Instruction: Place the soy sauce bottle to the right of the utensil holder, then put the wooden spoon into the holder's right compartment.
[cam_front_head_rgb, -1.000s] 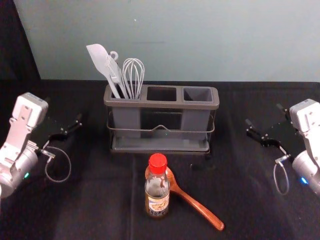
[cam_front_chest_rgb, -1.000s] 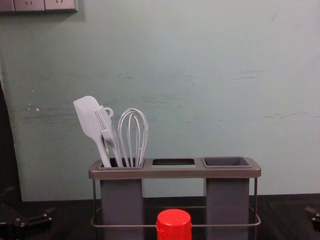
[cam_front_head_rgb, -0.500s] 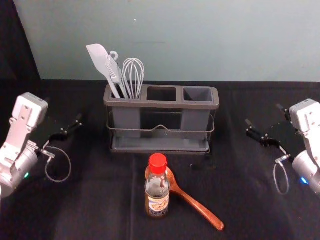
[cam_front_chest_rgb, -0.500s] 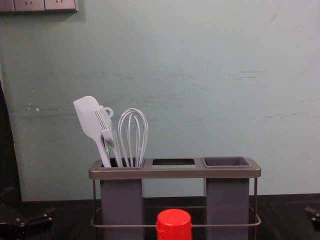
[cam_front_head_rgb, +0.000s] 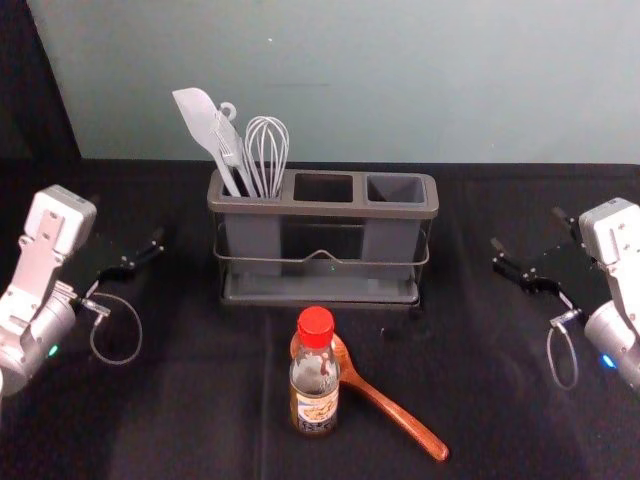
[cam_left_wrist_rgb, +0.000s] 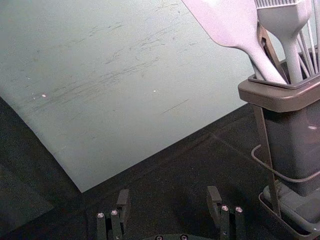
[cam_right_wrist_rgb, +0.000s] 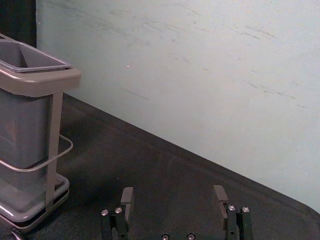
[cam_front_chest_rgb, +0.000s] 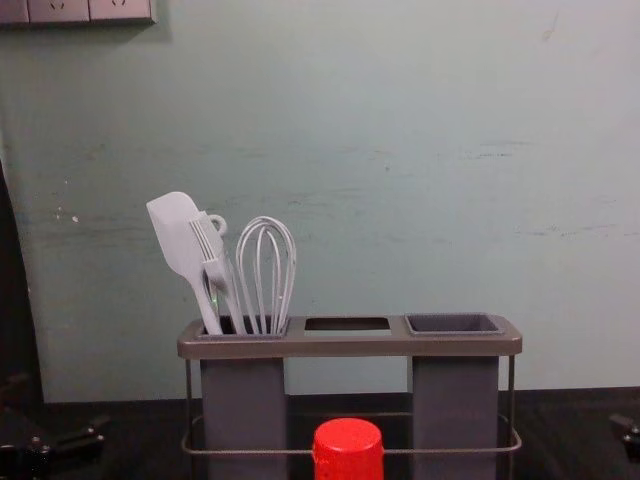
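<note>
Soy sauce bottle (cam_front_head_rgb: 316, 395) stands upright in front of the utensil holder (cam_front_head_rgb: 322, 208), near its middle, long axis vertical. The right gripper (cam_right_wrist_rgb: 173, 194) waits off the holder's right side, its fingers spread with nothing between them; the left gripper (cam_left_wrist_rgb: 169, 196) hangs off the holder's left side, likewise parted and bare. From the right fingers, the bottle lies inward and closer to the robot, so that reach must run leftward and back towards the holder's front. The two arms look about evenly placed for the bottle, but the right seems the better choice, being on the goal side. The wooden spoon (cam_front_head_rgb: 400, 415) also lies in front of the holder, its bowl partly behind the bottle and its handle slanting rightward, away from the holder; a careless grasp could nudge it.

Counted: one bottle, one spoon, one holder with three openings. The left opening has one spatula (cam_front_head_rgb: 198, 115), one brush (cam_front_chest_rgb: 215, 262), one whisk (cam_front_head_rgb: 268, 150) and one ring-ended utensil (cam_front_head_rgb: 228, 110); the right compartment (cam_front_head_rgb: 390, 235) awaits the spoon.
</note>
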